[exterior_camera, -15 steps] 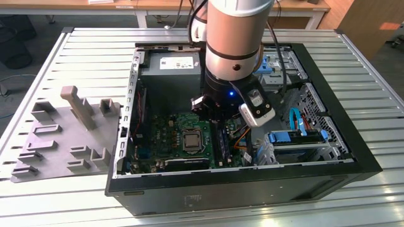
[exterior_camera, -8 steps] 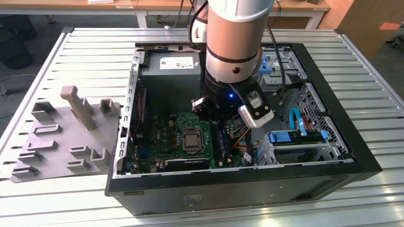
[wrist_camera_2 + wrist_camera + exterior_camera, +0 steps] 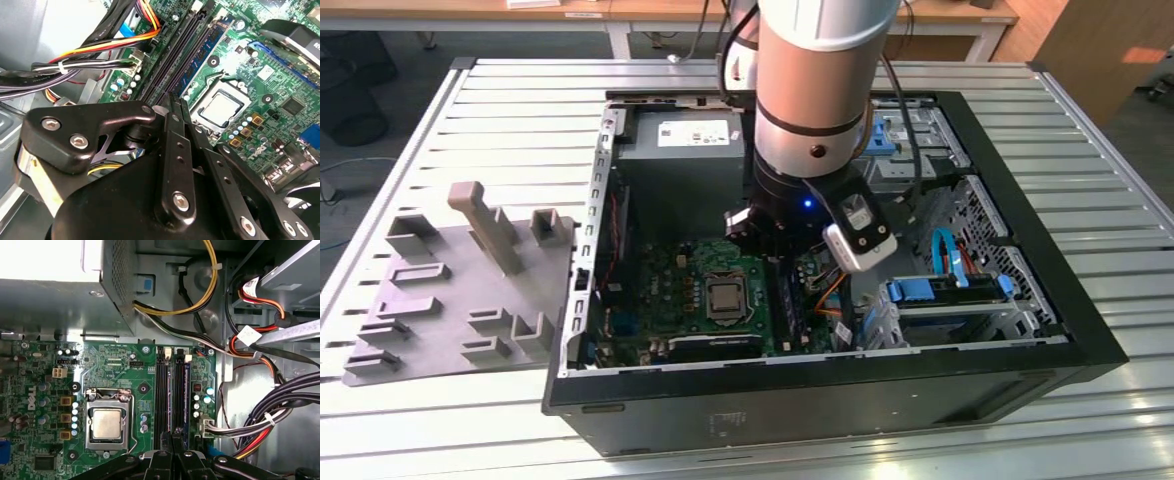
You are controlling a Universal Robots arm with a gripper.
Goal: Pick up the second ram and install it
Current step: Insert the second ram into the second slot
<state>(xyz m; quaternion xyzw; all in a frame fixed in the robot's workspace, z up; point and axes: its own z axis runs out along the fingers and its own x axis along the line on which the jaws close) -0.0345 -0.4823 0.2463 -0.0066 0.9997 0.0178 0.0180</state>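
My gripper (image 3: 175, 100) hangs inside the open computer case (image 3: 1067, 330), over the green motherboard (image 3: 700, 255). Its two black fingers are shut together, and I see nothing between them. Their tips sit just above one end of the long black memory slots (image 3: 161, 390), in both wrist views. A dark blue-green ram stick with black chips (image 3: 209, 42) stands seated in a slot on the processor side of the fingers. I cannot tell whether this is the second ram. In the exterior view the arm's wrist covers most of the gripper (image 3: 781, 258).
The silver processor (image 3: 106, 424) lies beside the slots. Bundles of cables (image 3: 260, 410) run on the slots' other side. The power supply (image 3: 680, 150) fills the case's far end. A grey holder with blocks (image 3: 467, 290) lies on the slatted table at the exterior view's left.
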